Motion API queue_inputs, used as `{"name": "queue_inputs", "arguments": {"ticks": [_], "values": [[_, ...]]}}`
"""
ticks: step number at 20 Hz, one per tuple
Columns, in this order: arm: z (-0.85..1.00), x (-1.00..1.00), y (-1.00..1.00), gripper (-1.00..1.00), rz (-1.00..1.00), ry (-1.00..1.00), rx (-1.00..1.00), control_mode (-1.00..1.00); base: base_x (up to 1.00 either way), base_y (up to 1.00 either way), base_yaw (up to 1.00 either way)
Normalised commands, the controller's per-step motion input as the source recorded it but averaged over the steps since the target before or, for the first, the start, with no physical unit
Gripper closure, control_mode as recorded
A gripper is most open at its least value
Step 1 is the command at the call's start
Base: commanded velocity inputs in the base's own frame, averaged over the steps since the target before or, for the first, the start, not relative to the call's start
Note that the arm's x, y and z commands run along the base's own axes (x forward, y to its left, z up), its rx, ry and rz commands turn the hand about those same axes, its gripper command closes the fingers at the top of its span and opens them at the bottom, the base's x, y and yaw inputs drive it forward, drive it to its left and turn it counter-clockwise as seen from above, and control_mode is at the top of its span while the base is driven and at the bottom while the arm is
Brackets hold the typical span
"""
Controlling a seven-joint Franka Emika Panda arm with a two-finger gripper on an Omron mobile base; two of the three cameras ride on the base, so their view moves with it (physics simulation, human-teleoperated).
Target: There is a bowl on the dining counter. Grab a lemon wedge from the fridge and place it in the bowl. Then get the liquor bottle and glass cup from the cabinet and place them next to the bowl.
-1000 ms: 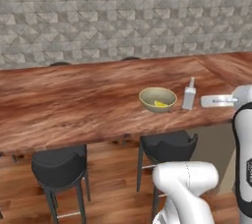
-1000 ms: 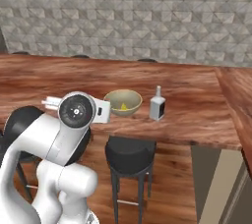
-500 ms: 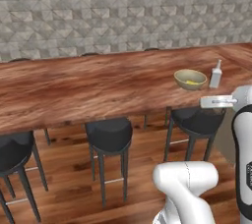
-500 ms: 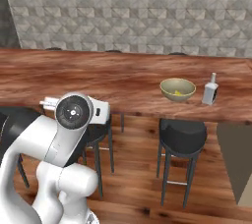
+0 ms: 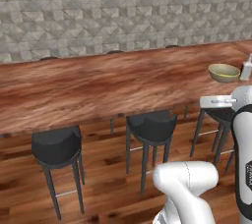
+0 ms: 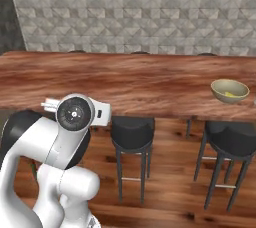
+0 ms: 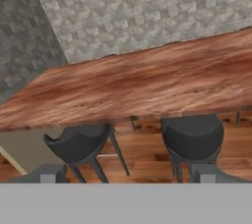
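Note:
The olive-green bowl (image 5: 224, 72) sits on the wooden dining counter (image 5: 98, 90) at the far right, with a yellow lemon wedge (image 6: 229, 94) inside it. Just to the right of the bowl stands the liquor bottle (image 5: 246, 68), cut by the frame edge. The same bowl (image 6: 229, 91) appears at the right end of the counter (image 6: 125, 79) in the right base view. My gripper (image 7: 128, 176) is open, its two fingertips (image 7: 49, 174) far apart with nothing between them, and it faces the counter's front edge well left of the bowl. The glass cup is out of view.
Dark round bar stools stand along the counter's near side: a stool (image 5: 56, 147) at left, a middle stool (image 5: 150, 125), and one (image 6: 232, 139) under the bowl. A grey stone wall (image 5: 123, 12) runs behind the counter. Below is wooden floor (image 5: 108, 183).
The whole picture has shifted: the base has driven left along the counter, so bowl and bottle now lie at the right edge. The gripper stays open.

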Motion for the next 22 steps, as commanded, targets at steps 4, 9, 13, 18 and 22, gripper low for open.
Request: {"name": "queue_inputs", "arguments": {"ticks": [4, 9, 13, 18, 22], "values": [[0.0, 0.0, 0.0, -1.0, 0.0, 0.0, 0.0, 1.0, -0.01, 1.0, -0.13], [0.0, 0.0, 0.0, -1.0, 0.0, 0.0, 0.0, 1.0, -0.06, 1.0, -0.1], [0.0, 0.0, 0.0, -1.0, 0.0, 0.0, 0.0, 1.0, -0.05, 1.0, -0.09], [0.0, 0.0, 0.0, -1.0, 0.0, 0.0, 0.0, 1.0, 0.0, 1.0, -0.09], [0.0, 0.0, 0.0, -1.0, 0.0, 0.0, 0.0, 1.0, 0.0, 1.0, -0.1]]}}
